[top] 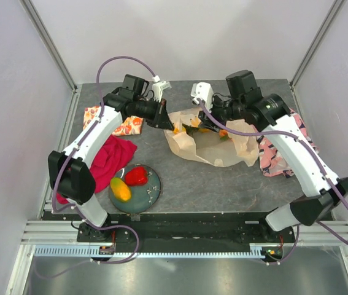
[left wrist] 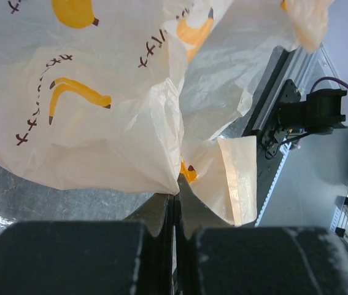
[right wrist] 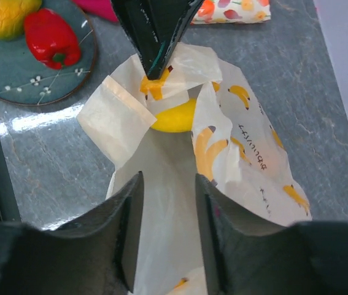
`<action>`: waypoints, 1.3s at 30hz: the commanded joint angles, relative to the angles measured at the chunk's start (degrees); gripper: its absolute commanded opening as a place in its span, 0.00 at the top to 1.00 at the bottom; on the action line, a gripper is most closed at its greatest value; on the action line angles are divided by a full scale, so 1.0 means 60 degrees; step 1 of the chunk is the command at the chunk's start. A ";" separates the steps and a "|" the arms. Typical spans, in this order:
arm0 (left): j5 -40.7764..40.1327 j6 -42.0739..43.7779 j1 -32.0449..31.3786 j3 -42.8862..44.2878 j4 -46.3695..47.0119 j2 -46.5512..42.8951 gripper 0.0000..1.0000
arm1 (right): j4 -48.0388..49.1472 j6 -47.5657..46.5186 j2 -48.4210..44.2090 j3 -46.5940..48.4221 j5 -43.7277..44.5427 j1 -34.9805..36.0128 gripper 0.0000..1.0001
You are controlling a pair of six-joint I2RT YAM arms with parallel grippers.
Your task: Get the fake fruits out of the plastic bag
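Pepper & mango are sitting on plate, front-left. L gripper is pinching bag edge, mid-table. Yellow fruit is lying inside bag. R gripper is hovering over bag, jaws spread.

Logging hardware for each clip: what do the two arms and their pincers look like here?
The left arm and right arm match: white shells on the long links, black joints and bases. A thin purple cable loops along each. A small white camera block sits near each wrist. The left pincer and right pincer are black, each with two tapered fingers.
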 commanded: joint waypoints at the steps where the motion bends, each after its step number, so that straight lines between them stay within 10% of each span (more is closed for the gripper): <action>1: -0.0156 0.0063 0.0343 0.0806 -0.0047 -0.0024 0.98 | -0.0738 -0.1383 0.1006 0.0295 -0.0411 0.0138 0.56; 20: -0.0302 0.1557 0.0491 0.1834 -0.1410 0.0783 0.98 | -0.0624 -0.4476 0.3147 -0.0436 0.1009 0.0285 0.68; 39: 0.1689 0.2305 0.0887 0.2858 -0.2494 0.1808 0.98 | 0.2718 -0.5939 0.6310 0.0703 0.2314 0.0256 0.17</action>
